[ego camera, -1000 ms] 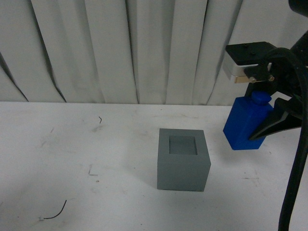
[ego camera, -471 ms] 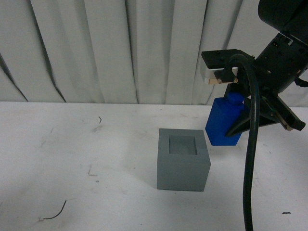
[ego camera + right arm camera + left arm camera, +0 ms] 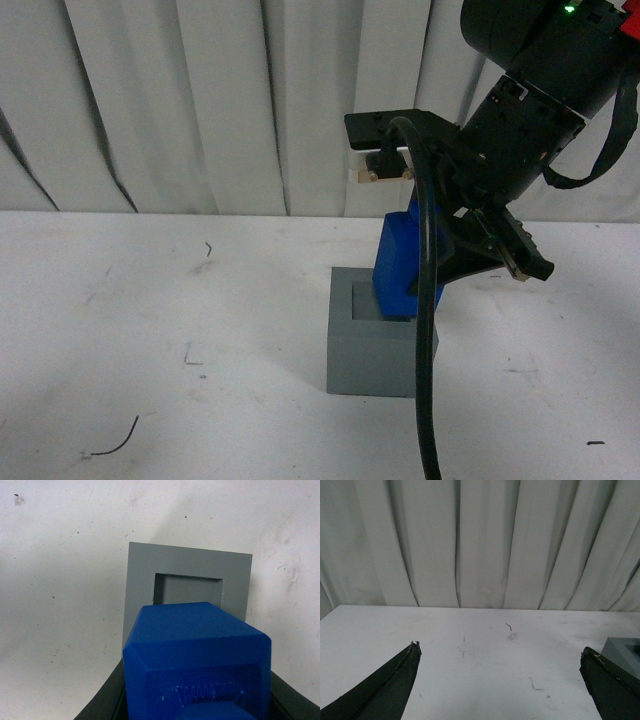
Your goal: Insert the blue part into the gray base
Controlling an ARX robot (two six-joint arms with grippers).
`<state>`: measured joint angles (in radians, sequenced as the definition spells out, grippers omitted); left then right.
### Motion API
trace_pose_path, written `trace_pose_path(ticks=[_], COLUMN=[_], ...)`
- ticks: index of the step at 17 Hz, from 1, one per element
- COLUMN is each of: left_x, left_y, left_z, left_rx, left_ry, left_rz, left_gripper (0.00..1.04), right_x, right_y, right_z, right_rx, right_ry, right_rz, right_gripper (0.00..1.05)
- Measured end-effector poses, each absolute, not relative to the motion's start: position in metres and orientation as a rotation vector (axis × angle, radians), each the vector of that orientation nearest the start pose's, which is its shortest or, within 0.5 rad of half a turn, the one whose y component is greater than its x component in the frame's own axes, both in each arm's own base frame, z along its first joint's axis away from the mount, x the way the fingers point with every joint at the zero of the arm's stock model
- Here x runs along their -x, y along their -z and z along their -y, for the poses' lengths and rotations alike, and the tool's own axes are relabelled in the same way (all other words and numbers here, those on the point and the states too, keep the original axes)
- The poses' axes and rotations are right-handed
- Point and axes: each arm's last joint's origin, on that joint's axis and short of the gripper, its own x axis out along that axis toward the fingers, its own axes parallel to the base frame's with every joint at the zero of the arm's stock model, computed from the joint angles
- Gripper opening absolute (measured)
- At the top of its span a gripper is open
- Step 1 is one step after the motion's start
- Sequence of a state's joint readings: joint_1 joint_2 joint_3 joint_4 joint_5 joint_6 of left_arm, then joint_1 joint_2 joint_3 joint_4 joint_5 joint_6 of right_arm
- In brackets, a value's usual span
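Observation:
The gray base [image 3: 378, 350] stands on the white table, its square recess facing up. My right gripper [image 3: 432, 270] is shut on the blue part [image 3: 396, 268] and holds it tilted, its lower end just above the right part of the recess. In the right wrist view the blue part [image 3: 195, 652] fills the foreground, with the gray base [image 3: 185, 587] and its recess beyond it. My left gripper [image 3: 500, 652] is open and empty over bare table; a corner of the gray base [image 3: 625, 652] shows beside one finger. The left arm is out of the front view.
The white table [image 3: 150, 330] runs back to a wall of pale curtains [image 3: 200, 100]. A small dark wire scrap [image 3: 112, 442] lies near the front left. The right arm's black cable [image 3: 425, 330] hangs in front of the base.
My right gripper has carried the blue part leftward, from beside the gray base to over its recess. The base has not moved.

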<state>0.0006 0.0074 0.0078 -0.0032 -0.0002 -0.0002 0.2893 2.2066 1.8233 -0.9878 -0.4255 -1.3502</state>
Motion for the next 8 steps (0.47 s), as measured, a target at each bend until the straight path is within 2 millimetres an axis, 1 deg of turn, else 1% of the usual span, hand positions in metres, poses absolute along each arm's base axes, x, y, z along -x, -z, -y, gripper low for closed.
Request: trace_pose_path(ticks=[6, 8], left_x=[-0.098, -0.098], left_y=[-0.165, -0.165], left_z=[0.000, 0.000], left_rx=[0.000, 0.000], left_ry=[-0.001, -0.001], left_rz=[-0.003, -0.003], left_gripper=[0.98, 0.98], right_x=[-0.425, -0.431], right_y=[-0.176, -0.174], right_z=[-0.141, -0.148], right_rx=[0.950, 0.962], right_ry=[-1.402, -1.398], right_rz=[-0.782, -0.757], right_gripper=[0.47, 0.47])
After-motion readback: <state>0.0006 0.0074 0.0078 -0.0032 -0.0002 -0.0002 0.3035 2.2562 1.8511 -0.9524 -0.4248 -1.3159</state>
